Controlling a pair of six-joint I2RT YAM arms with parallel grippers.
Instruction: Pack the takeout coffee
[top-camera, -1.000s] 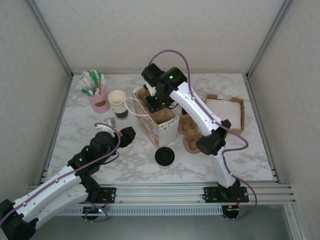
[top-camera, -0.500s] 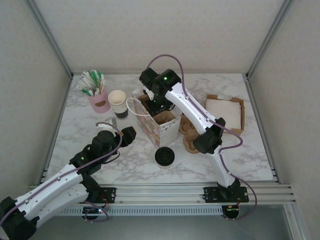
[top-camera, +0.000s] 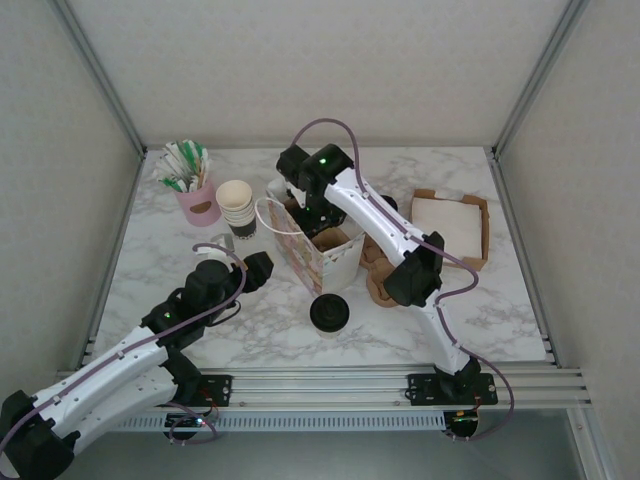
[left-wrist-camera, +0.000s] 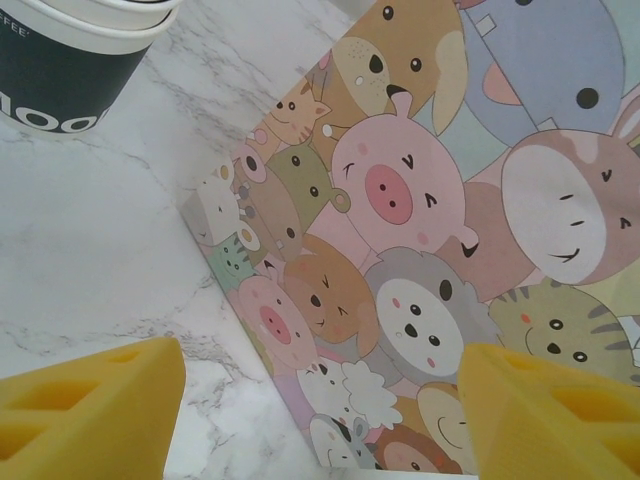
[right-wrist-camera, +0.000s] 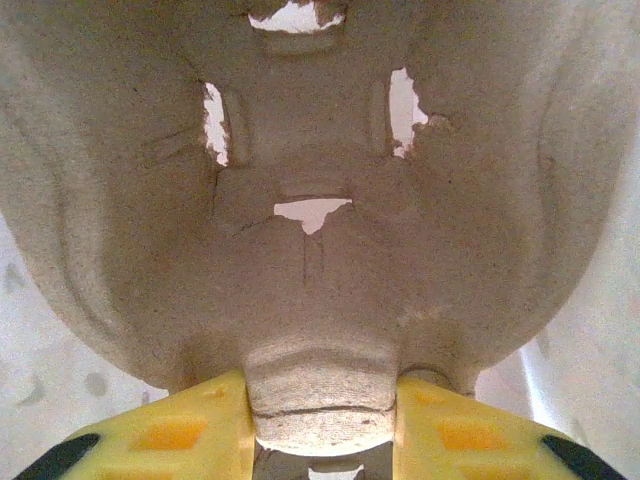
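Carrier (right-wrist-camera: 320, 200) lowered, seemingly into bag (top-camera: 316, 264), coffee (top-camera: 329, 313) outside

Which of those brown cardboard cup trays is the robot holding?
The tray at the animal-print bag, pinched by the right gripper; the other trays lie loose on the table beside it.

Top external: high behind the arm bases, looking down on the whole table (top-camera: 500, 310). Left wrist: near, facing printed bag (left-wrist-camera: 400, 250) ahead of left gripper (left-wrist-camera: 320, 400); top view shares that bag (top-camera: 315, 258). Right wrist: very close on pulp carrier (right-wrist-camera: 310, 220) in right gripper (right-wrist-camera: 320, 425).
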